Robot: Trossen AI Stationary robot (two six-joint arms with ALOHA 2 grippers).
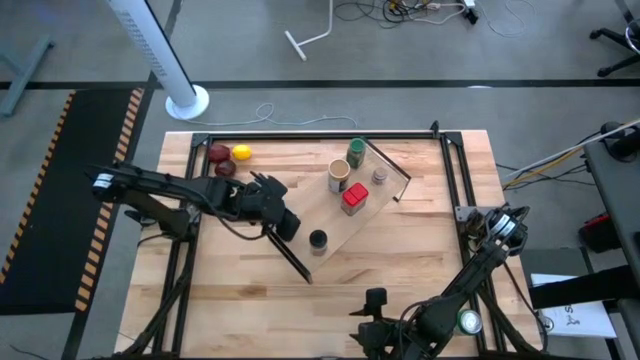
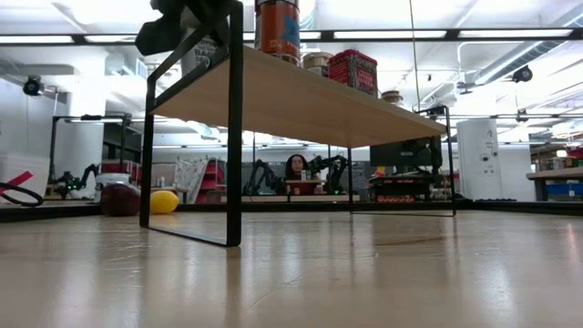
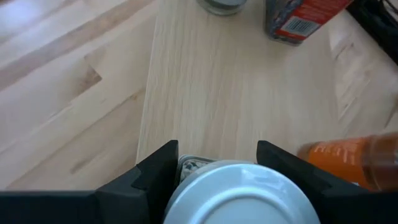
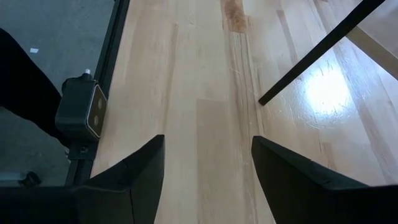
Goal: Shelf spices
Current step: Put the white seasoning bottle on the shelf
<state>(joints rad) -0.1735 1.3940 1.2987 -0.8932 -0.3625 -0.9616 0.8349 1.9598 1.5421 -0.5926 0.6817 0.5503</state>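
The shelf (image 1: 335, 225), a light-wood plank on thin black bars, stands slantwise on the table. On it are a green-lidded jar (image 1: 356, 152), a tan cylinder (image 1: 339, 176), a red box (image 1: 354, 198), a tiny grey-capped jar (image 1: 380, 175) and a black-capped jar (image 1: 318, 240). My left gripper (image 1: 285, 218) hangs over the shelf's near-left end, shut on the white-capped jar (image 3: 236, 193). My right gripper (image 1: 375, 298) waits open at the table's near edge, and its wrist view shows mostly bare tabletop (image 4: 208, 140). My left gripper holds the white-capped jar just below its cap (image 3: 186, 165), pinched between the two fingers (image 3: 155, 174), coming from above and pointing down. The jar stays upright over the plank (image 3: 205, 93). The cap hides whether its base stands on the wood.
Red and yellow fruit (image 1: 228, 158) lie on the table near its far-left corner. A black frame (image 1: 440, 140) runs around the tabletop. In the low view the shelf (image 2: 301, 96) stands high on its black legs. Bare wood lies along the table's near and right parts.
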